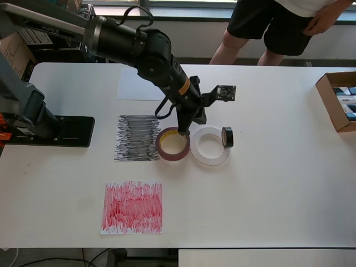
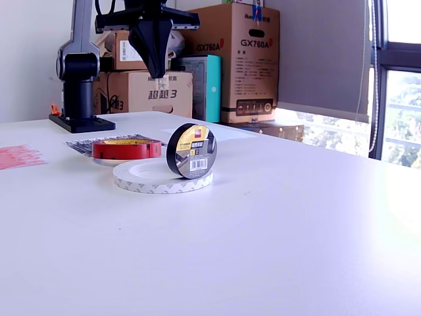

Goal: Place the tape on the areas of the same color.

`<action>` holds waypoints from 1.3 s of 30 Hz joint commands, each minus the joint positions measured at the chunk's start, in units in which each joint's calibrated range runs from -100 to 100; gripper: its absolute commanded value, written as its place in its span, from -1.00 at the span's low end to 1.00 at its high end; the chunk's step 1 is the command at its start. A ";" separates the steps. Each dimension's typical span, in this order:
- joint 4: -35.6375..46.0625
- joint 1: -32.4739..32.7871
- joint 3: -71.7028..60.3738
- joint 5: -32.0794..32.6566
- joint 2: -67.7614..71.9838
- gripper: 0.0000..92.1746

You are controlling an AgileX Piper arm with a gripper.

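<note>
Overhead view showed the gripper above the red roll, jaws seemingly closed, holding nothing; descending off-centre risked nudging the adjacent white ring and black roll.

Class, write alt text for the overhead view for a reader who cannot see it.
A black robot arm's gripper hangs over a red tape roll beside a white ring, against which a small black roll leans. White, black-scribbled and red-scribbled sheets lie on the white table.
</note>
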 commanded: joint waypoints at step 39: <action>-21.89 -8.93 28.00 -21.68 -7.69 -0.55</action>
